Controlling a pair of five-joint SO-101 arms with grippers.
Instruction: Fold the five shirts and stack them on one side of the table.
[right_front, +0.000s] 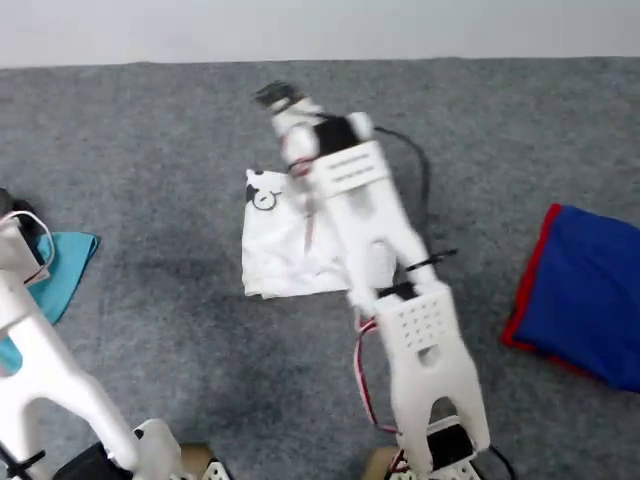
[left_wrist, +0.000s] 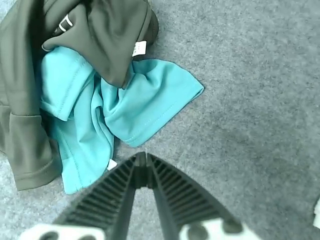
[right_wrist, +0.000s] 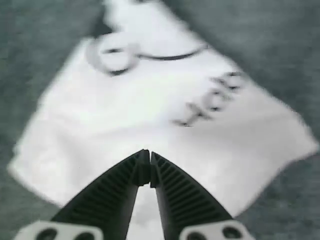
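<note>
The white shirt (right_wrist: 165, 100) lies folded under the closed, empty fingers of the right gripper (right_wrist: 145, 167); the blue shirt (right_front: 590, 290) looks folded too. Beyond the left gripper (left_wrist: 142, 170), fingers likewise closed, the teal shirt (left_wrist: 145, 100) and dark shirt (left_wrist: 105, 30) lie crumpled, in one heap.

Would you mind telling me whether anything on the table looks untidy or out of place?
The teal shirt and a dark shirt lie crumpled in one heap, the dark one draped over the teal. The white shirt lies mid-table and the blue shirt well apart from it, each on its own.

Jaws pressed together on left tool (left_wrist: 142, 159) and right tool (right_wrist: 145, 155) — right arm (right_front: 400, 290) stretched forward
</note>
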